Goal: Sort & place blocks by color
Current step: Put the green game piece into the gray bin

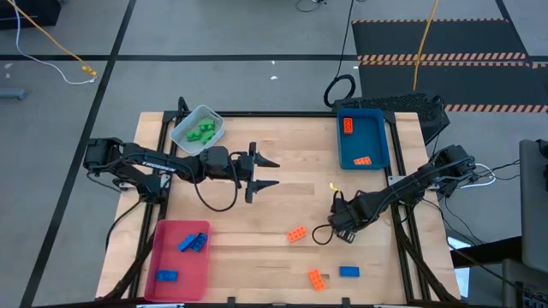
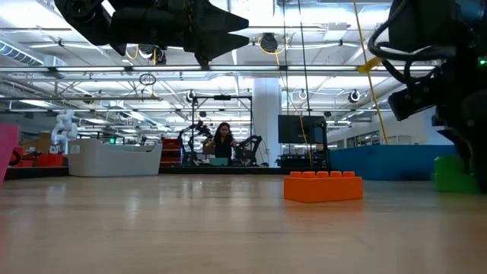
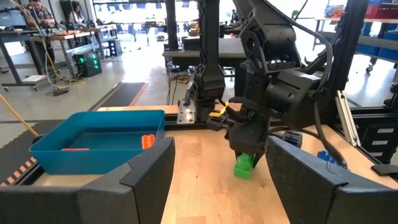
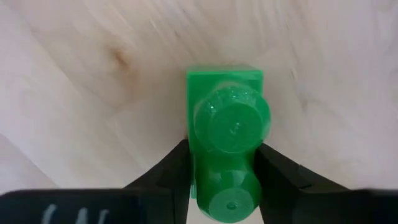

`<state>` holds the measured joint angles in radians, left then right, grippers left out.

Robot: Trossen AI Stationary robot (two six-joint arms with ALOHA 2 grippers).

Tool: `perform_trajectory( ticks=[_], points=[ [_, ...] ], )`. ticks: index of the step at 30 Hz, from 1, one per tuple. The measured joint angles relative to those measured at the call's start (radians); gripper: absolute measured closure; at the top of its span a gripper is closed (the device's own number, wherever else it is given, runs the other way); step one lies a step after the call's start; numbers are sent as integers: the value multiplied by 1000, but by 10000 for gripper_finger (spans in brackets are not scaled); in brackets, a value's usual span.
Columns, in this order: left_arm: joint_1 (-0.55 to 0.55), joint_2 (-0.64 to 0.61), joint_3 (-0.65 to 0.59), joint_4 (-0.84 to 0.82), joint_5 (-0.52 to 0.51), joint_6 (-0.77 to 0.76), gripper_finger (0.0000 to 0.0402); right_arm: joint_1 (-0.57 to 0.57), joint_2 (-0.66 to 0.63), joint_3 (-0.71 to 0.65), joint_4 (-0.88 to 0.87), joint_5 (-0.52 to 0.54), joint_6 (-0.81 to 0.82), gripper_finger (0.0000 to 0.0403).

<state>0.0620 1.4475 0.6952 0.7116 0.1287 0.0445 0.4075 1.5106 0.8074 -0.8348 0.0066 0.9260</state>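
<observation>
The right gripper [image 4: 225,186] stood low over the table [image 1: 282,184], right of centre, with its jaws narrowed against both flanks of a green brick [image 4: 227,137]. The brick rested on the wood between the fingers, and contact appeared made on each side, so it was probably gripped but not yet lifted. For a sound pick, the jaws should finish closing squarely on the flat side walls, and the lift should be straight up before any travel toward the pale tray [image 1: 184,133]. The left gripper [image 1: 264,171] hung above the table centre with its fingers spread apart, holding nothing.

The pale tray, far left, held several green bricks [image 1: 204,131]. The blue tray [image 1: 342,150], far right, held two orange bricks [image 1: 348,125]. The red tray [image 1: 163,252], near left, held blue bricks [image 1: 193,242]. Loose on the near table lay two orange bricks, one [image 1: 297,233] near centre, another [image 1: 317,279] nearer, and a blue brick [image 1: 348,271] beside it.
</observation>
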Motion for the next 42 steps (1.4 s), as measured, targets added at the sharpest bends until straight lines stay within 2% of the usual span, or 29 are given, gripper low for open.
perform_trajectory(
  ticks=[5,10,13,16,20,25,32,38,42],
  points=[
    [0,0,0,0,0,4,151,-2,-1,69,5,112,-77,280],
    [0,0,0,-1,0,27,151,-26,-1,193,33,353,-221,280],
    [-6,0,0,-1,1,33,151,-43,-1,250,130,505,-357,280],
    [-14,0,0,-3,2,52,151,-68,-2,281,284,581,-512,280],
    [-32,0,0,-4,2,81,151,-118,-2,283,450,582,-665,280],
    [-57,0,0,-6,3,117,151,-180,-2,283,513,565,-739,280],
    [-65,0,0,-12,5,144,151,-224,-2,283,698,466,-856,280],
    [-65,0,0,-14,5,144,151,-232,-2,283,721,408,-883,280],
    [-65,0,0,-15,-18,137,151,-231,-2,283,727,408,-887,280]
  ],
)
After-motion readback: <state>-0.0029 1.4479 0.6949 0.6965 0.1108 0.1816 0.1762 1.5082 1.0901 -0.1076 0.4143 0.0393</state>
